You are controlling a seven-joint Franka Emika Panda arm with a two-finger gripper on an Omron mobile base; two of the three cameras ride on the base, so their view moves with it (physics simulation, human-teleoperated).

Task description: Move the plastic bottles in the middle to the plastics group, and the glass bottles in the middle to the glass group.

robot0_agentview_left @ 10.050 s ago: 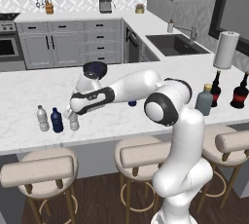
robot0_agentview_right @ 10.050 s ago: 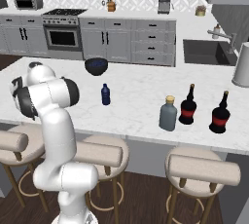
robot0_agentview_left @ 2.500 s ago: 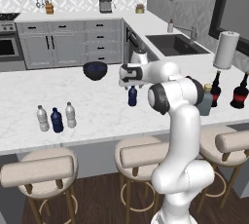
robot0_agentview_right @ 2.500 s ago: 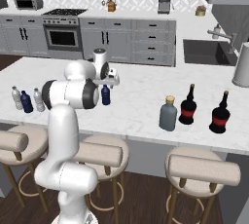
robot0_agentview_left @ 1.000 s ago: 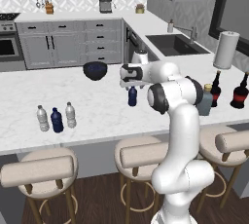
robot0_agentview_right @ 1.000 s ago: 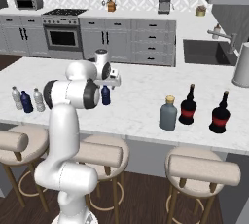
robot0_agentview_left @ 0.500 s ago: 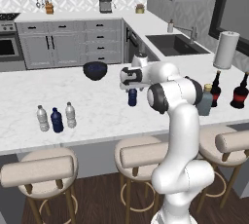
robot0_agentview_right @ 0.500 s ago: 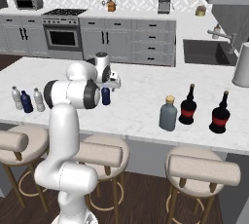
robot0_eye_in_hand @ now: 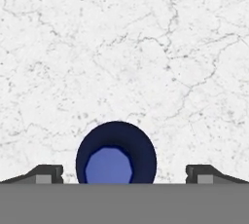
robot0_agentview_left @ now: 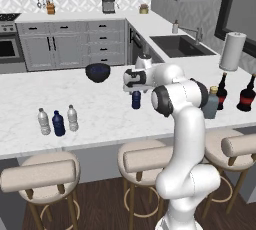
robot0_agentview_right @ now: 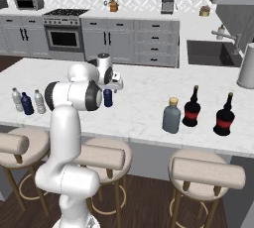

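Hovering spread wide above the dark blue bottle [robot0_eye_in_hand: 115,153] in the middle of the table [robot0_agentview_left: 100,109], the hand [robot0_eye_in_hand: 124,173] looks straight down on its cap. To grip well, it should drop until both fingers flank the body below the cap, centre the bottle between them, then squeeze before carrying it to the plastics group [robot0_agentview_left: 58,121] at the table's left end.

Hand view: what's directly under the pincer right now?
The dark blue bottle, seen cap-up from above, standing on the white marble counter between the open pincer fingertips. Its body and base are hidden beneath its own shoulders.
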